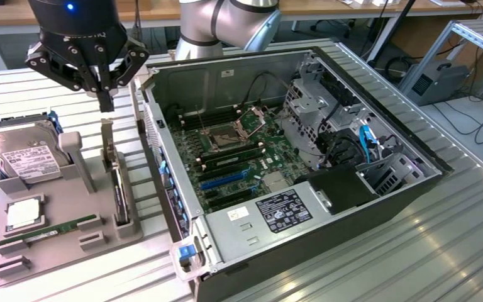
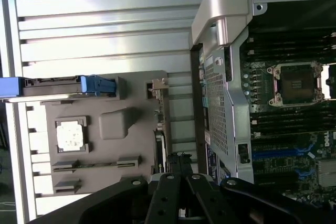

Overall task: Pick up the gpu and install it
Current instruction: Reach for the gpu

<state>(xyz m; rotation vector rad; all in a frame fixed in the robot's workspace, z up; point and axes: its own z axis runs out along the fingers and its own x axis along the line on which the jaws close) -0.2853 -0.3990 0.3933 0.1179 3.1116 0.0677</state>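
Hovers with the gripper (image 1: 105, 104) closed tight and empty, right above the gpu (image 1: 118, 185). Stands on edge in a slot of the grey tray (image 1: 57, 233), probably so that the top edge can be taken from above. Beside the tray, lies open the case (image 1: 216, 72), with the blue slots (image 1: 224, 180) on the board exposed, apparently to receive the card.
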